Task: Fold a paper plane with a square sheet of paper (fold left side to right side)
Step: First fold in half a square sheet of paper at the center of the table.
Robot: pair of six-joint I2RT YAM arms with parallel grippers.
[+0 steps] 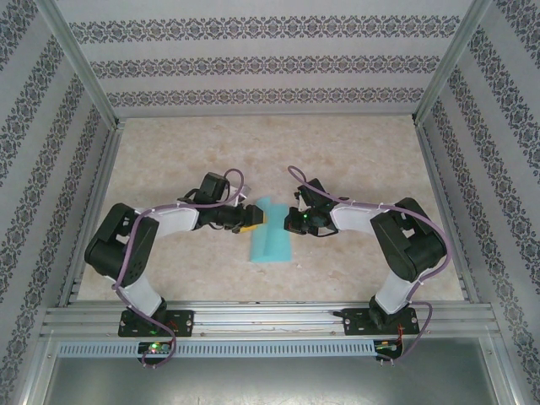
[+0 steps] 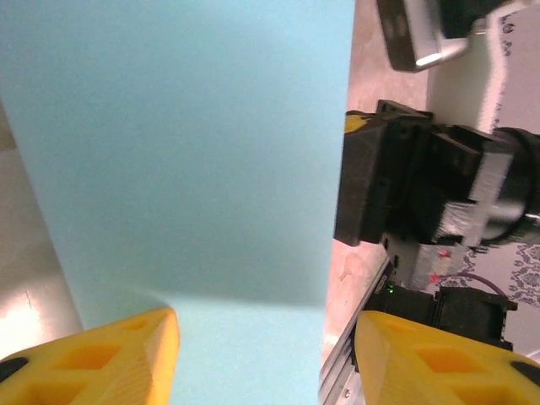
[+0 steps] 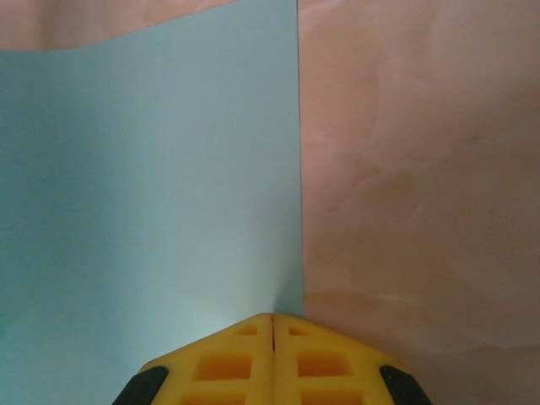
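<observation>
Springback was your risk: with the square sheet of paper [image 1: 272, 240] folded on the bench [image 1: 354, 152], your left fingers [image 2: 110, 354] apart holding nothing, and shut right fingers [image 3: 228, 363] merely pressing its right edge, it could reopen or skew.

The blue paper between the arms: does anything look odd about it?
Slightly: the sheet of paper seems bowed rather than flat, its edge curving in the right wrist view. The open left gripper and shut right gripper flank it.
</observation>
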